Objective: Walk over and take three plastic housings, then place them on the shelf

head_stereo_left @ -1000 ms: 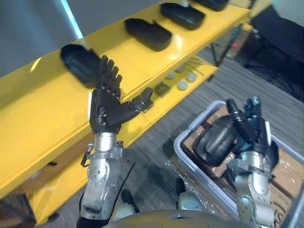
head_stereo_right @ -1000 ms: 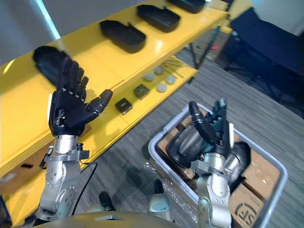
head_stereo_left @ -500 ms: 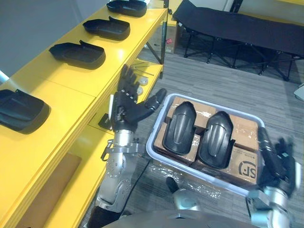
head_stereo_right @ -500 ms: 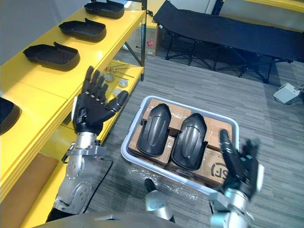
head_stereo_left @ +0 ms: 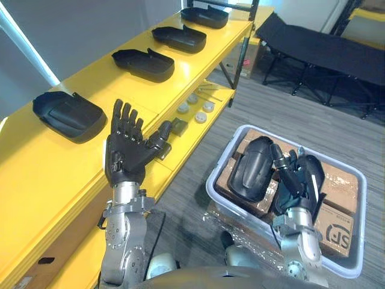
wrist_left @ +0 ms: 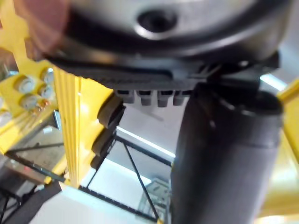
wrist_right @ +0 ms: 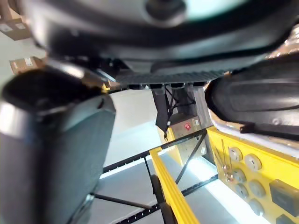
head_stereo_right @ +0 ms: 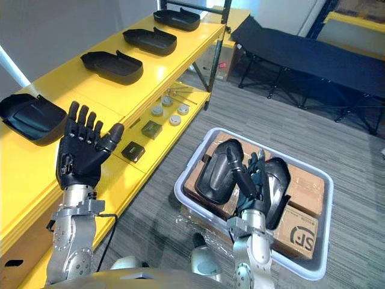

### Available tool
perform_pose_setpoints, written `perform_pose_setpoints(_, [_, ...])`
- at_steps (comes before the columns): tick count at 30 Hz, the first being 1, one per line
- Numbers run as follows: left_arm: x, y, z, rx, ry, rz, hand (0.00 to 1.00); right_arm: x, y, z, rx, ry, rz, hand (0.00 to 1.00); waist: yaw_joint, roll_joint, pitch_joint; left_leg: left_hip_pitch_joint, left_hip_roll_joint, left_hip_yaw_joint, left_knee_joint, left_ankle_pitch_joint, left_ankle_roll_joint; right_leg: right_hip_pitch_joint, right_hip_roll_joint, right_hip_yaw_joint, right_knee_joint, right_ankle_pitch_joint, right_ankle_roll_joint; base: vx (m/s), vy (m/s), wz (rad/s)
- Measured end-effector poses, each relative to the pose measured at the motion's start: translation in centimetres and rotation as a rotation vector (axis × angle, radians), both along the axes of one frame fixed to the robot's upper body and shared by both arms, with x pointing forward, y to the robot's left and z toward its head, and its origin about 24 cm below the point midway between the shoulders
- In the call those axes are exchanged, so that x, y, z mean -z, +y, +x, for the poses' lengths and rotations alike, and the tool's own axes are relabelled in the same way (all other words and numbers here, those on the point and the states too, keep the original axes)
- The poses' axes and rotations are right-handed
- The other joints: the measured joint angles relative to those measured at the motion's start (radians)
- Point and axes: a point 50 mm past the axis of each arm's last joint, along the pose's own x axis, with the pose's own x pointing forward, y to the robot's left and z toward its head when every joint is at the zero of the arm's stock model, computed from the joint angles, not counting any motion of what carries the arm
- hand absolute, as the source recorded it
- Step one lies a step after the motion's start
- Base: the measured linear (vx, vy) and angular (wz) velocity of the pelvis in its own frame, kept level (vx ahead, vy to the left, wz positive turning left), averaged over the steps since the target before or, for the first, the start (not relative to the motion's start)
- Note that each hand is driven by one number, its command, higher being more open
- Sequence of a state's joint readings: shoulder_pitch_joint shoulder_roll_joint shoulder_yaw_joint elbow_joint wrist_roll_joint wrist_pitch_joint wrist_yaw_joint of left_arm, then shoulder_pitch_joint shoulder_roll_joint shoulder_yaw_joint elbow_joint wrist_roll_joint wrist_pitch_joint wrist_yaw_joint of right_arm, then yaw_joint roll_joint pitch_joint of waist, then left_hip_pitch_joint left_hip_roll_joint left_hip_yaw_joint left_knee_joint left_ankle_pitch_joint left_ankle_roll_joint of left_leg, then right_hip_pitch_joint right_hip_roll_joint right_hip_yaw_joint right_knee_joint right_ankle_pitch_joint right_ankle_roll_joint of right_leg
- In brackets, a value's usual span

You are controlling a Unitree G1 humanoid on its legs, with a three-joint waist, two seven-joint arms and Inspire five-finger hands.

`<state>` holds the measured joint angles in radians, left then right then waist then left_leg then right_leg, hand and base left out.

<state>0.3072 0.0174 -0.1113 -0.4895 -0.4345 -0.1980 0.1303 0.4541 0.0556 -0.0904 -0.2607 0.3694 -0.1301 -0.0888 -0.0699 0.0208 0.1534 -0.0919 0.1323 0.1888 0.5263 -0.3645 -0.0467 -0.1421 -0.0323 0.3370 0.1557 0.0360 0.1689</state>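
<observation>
Several black plastic housings point(head_stereo_left: 66, 114) lie in a row along the top of the yellow shelf point(head_stereo_left: 36, 174). Two more housings point(head_stereo_right: 218, 171) rest side by side on cardboard boxes in a pale plastic bin point(head_stereo_right: 180, 194) on the floor. My left hand point(head_stereo_left: 128, 155) is raised in front of the shelf, palm inward, fingers straight and spread, holding nothing. My right hand point(head_stereo_left: 296, 182) is upright over the bin, open, between the two housings and in front of the right one point(head_stereo_left: 313, 171). I cannot tell whether it touches either.
The shelf's lower level holds round discs point(head_stereo_right: 168, 111), small black blocks point(head_stereo_right: 133, 151) and thin metal tools. A black folding cot point(head_stereo_right: 313, 63) stands at the back right on the grey carpet. Open floor lies between the shelf and the bin.
The whole picture has swung, so the camera moved. My right hand has moved from beside the bin's near corner to over the housings. The left hand stays raised and open.
</observation>
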Motion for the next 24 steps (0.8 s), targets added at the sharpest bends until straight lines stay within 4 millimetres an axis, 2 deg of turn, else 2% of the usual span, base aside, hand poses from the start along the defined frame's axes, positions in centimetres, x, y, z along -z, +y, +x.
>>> perform_pose_setpoints(1, [-0.1,0.0,0.1,0.0,-0.006,0.001,1.0,0.1,-0.1,-0.4,0.001,-0.002,-0.003,1.0,-0.001,-0.01,0.005,-0.005,0.0,0.035,0.025,-0.014,0.012,-0.015,-0.006,0.009,-0.012,0.019,0.013,-0.27,0.155,-0.82])
perform_pose_setpoints(2, [0.0,0.3,0.0,-0.022,0.002,-0.002,1.0,0.1,-0.2,-0.5,-0.01,-0.016,0.011,1.0,0.004,-0.018,0.01,-0.008,0.004,0.083,0.021,-0.01,0.037,-0.011,-0.021,0.002,-0.068,0.068,0.014,-0.28,0.127,-0.91])
perform_pose_setpoints(3, [0.0,0.5,0.0,-0.034,0.007,-0.003,1.0,0.0,-0.2,-0.4,-0.014,-0.026,0.023,1.0,0.008,-0.017,0.011,-0.007,0.01,0.115,0.01,0.0,0.049,-0.01,-0.037,-0.023,-0.09,0.097,0.002,-0.24,0.066,-1.11])
perform_pose_setpoints(4, [0.1,1.0,0.0,-0.07,0.013,-0.006,1.0,-0.3,-0.1,0.1,-0.035,-0.056,0.022,1.0,0.014,-0.013,0.016,-0.003,0.028,0.169,-0.023,0.031,0.049,-0.051,-0.048,-0.147,-0.014,0.076,-0.027,-0.15,0.03,-1.07])
perform_pose_setpoints(5, [0.2,1.5,0.0,-0.099,0.023,-0.006,1.0,-0.7,0.0,0.9,-0.063,-0.085,0.02,1.0,0.014,-0.008,0.016,0.0,0.042,0.197,-0.072,0.071,0.051,-0.07,-0.055,-0.228,0.076,0.044,-0.064,-0.11,0.029,-0.98])
perform_pose_setpoints(7, [0.3,2.1,-0.1,-0.123,0.025,0.0,1.0,-1.1,0.5,2.0,-0.085,-0.125,0.021,1.0,0.015,-0.003,0.02,-0.008,0.062,0.209,-0.126,0.122,0.046,-0.079,-0.076,-0.299,0.195,-0.023,-0.083,-0.07,-0.032,-0.5])
perform_pose_setpoints(8, [0.5,2.4,-0.1,-0.128,0.032,-0.02,1.0,-1.1,1.1,3.0,-0.095,-0.14,0.032,1.0,0.023,-0.004,0.02,-0.011,0.083,0.218,-0.163,0.158,0.028,-0.058,-0.122,-0.349,0.285,-0.066,-0.108,-0.09,-0.119,-0.35])
perform_pose_setpoints(10, [0.9,2.5,-0.1,-0.13,0.049,-0.026,1.0,-0.8,1.8,3.8,-0.107,-0.125,0.043,1.0,0.045,-0.005,0.019,-0.008,0.107,0.227,-0.186,0.182,0.0,-0.022,-0.179,-0.387,0.322,-0.08,-0.128,-0.08,-0.235,-0.36])
perform_pose_setpoints(12, [1.7,2.7,-0.3,-0.126,0.084,-0.04,1.0,-0.1,2.9,4.4,-0.137,-0.091,0.054,1.0,0.064,-0.007,0.019,-0.005,0.148,0.238,-0.202,0.216,-0.051,0.008,-0.257,-0.419,0.317,-0.078,-0.133,-0.09,-0.349,-0.38])
perform_pose_setpoints(13, [1.9,2.7,-0.4,-0.125,0.092,-0.052,1.0,0.1,3.2,4.3,-0.145,-0.08,0.057,1.0,0.066,-0.013,0.017,-0.005,0.16,0.244,-0.198,0.227,-0.067,0.015,-0.266,-0.423,0.294,-0.068,-0.121,-0.06,-0.391,-0.27])
perform_pose_setpoints(14, [2.1,2.9,-0.4,-0.125,0.101,-0.048,1.0,0.4,3.6,4.2,-0.157,-0.059,0.051,1.0,0.064,-0.039,0.014,-0.005,0.172,0.244,-0.182,0.242,-0.095,0.034,-0.276,-0.429,0.233,-0.034,-0.055,-0.03,-0.428,-0.33])
perform_pose_setpoints(15, [2.4,2.7,-0.3,-0.122,0.116,-0.056,1.0,0.6,3.5,4.1,-0.163,-0.038,0.021,1.0,0.068,-0.029,0.014,-0.003,0.201,0.21,-0.198,0.266,-0.125,0.064,-0.243,-0.462,0.176,-0.095,0.018,-0.02,-0.56,-0.46])
perform_pose_setpoints(16, [2.7,2.5,-0.4,-0.12,0.125,-0.072,1.0,0.6,3.3,4.2,-0.169,-0.034,0.011,1.0,0.069,-0.022,0.009,0.0,0.213,0.195,-0.222,0.279,-0.138,0.077,-0.224,-0.481,0.137,-0.116,0.028,0.0,-0.565,-0.73])
perform_pose_setpoints(17, [3.0,2.0,-0.3,-0.108,0.136,-0.132,1.0,0.3,2.5,4.4,-0.177,-0.035,-0.046,1.0,0.055,0.008,0.016,0.003,0.247,0.184,-0.272,0.313,-0.165,0.088,-0.173,-0.503,0.058,-0.142,0.017,0.0,-0.457,-0.57])
perform_pose_setpoints(18, [3.2,1.5,-0.2,-0.091,0.144,-0.154,1.0,0.1,1.9,4.5,-0.176,-0.036,-0.082,1.0,0.04,0.025,0.026,0.002,0.262,0.172,-0.291,0.333,-0.157,0.089,-0.151,-0.507,0.05,-0.134,0.006,-0.03,-0.351,-0.3])
perform_pose_setpoints(19, [3.5,0.2,0.1,-0.048,0.165,-0.188,1.0,0.3,0.5,4.2,-0.151,-0.006,-0.126,1.0,0.013,0.037,0.033,0.005,0.271,0.144,-0.322,0.385,-0.144,0.09,-0.129,-0.519,0.051,-0.137,-0.009,-0.03,-0.215,0.06])
perform_pose_setpoints(20, [3.6,-0.3,0.2,-0.029,0.174,-0.197,1.0,0.4,-0.1,3.9,-0.135,0.009,-0.139,1.0,0.005,0.036,0.033,0.007,0.274,0.133,-0.325,0.404,-0.129,0.092,-0.123,-0.521,0.052,-0.139,-0.017,-0.03,-0.224,-0.02])
perform_pose_setpoints(21, [3.9,-0.9,0.3,-0.002,0.19,-0.21,1.0,0.4,-1.1,3.7,-0.099,0.019,-0.155,1.0,-0.005,0.03,0.037,0.011,0.276,0.125,-0.316,0.436,-0.084,0.095,-0.119,-0.518,0.051,-0.139,-0.031,-0.02,-0.176,-0.2])
perform_pose_setpoints(22, [4.1,-1.0,0.3,0.002,0.199,-0.211,1.0,0.1,-1.7,3.6,-0.08,0.015,-0.171,1.0,-0.016,0.027,0.039,0.01,0.273,0.125,-0.3,0.448,-0.067,0.097,-0.118,-0.503,0.045,-0.136,-0.038,-0.03,-0.137,-0.52])
perform_pose_setpoints(23, [4.3,-1.0,0.2,0.001,0.205,-0.209,1.0,-0.4,-2.5,3.6,-0.065,0.01,-0.218,1.0,-0.01,0.018,0.046,0.014,0.249,0.092,-0.284,0.414,-0.089,0.098,-0.122,-0.467,0.016,-0.121,-0.049,-0.03,-0.036,-0.64])
perform_pose_setpoints(24, [4.3,-0.9,0.2,-0.001,0.206,-0.208,1.0,-0.6,-2.8,3.6,-0.062,0.008,-0.237,1.0,-0.003,0.024,0.043,0.017,0.225,0.062,-0.282,0.384,-0.096,0.094,-0.126,-0.45,-0.004,-0.105,-0.049,-0.04,0.095,-0.94])
